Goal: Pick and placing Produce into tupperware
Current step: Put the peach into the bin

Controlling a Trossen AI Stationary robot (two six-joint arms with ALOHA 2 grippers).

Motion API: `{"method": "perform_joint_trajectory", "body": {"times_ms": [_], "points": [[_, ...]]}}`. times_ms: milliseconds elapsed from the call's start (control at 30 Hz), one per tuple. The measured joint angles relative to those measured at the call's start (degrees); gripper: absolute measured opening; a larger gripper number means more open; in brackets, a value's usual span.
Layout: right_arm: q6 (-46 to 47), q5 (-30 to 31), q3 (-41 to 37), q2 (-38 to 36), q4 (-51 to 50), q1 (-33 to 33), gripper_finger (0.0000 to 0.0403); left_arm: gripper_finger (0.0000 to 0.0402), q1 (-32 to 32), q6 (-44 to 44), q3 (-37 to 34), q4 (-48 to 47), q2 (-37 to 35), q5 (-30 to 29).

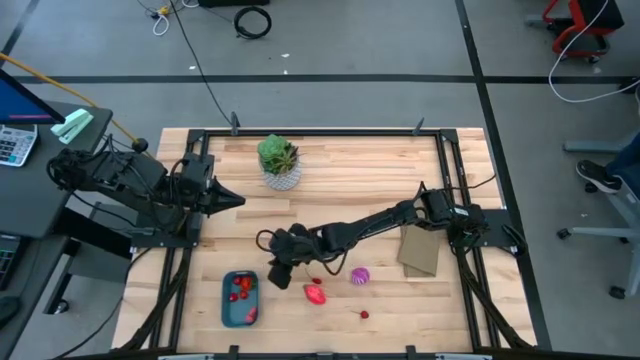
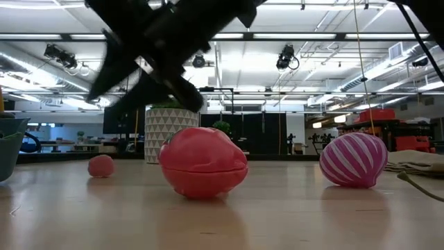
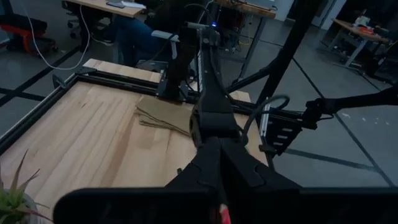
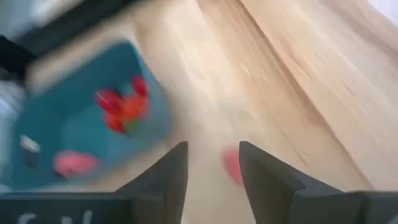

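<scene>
The blue-teal tupperware (image 1: pixel 240 299) lies near the table's front edge, left of centre, with several red pieces (image 4: pixel 124 106) in it. To its right, on the wood, rest an oval red-pink piece (image 1: pixel 315 294), a purple ribbed ball (image 1: pixel 359 276) and a tiny red piece (image 1: pixel 362 314). My right gripper (image 4: pixel 213 165) hangs open, slanting down, just right of the tray and above a small red piece (image 4: pixel 232 165) that shows blurred between its fingers; it touches nothing. My left gripper (image 1: pixel 236 200) waits shut, raised at the table's left side.
A green plant in a white patterned pot (image 1: pixel 279 162) stands at the far middle. A tan folded piece (image 1: pixel 420 252) lies at the right, under my right arm. A black frame (image 1: pixel 330 131) borders the tabletop. Bare wood lies between the pot and the produce.
</scene>
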Motion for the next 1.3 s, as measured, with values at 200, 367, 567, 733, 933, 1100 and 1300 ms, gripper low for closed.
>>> {"method": "perform_joint_trajectory", "body": {"times_ms": [200,367,567,733,933,1100,1300], "points": [[-2.4,-0.1,0.0,-0.1,-4.2,-1.1,0.0177,0.0016,0.0,0.0,0.0,-0.1,0.0,0.0],[-5.0,-1.4,0.0,0.5,-3.8,-1.4,0.0203,0.0024,0.0,0.0,0.0,-0.1,0.0,0.0],[-7.1,-3.5,0.0,2.6,-0.6,-1.2,0.0233,0.0020,0.0,0.1,0.0,-0.2,0.0,0.0],[-7.6,-3.2,0.1,4.7,2.1,-1.3,0.0240,0.0012,0.0,0.1,0.0,-0.2,0.0,0.0],[-8.6,-2.4,0.0,6.0,2.5,-1.3,0.0238,0.0018,0.0,0.0,0.0,-0.6,0.0,0.0],[-7.6,-2.1,0.2,7.7,3.0,-1.3,0.0238,0.0024,0.0,0.1,0.0,-0.9,0.0,0.0],[-7.6,-0.6,0.2,7.8,2.8,-1.1,0.0227,0.0017,0.0,0.1,0.0,-1.2,0.0,0.0]]}}
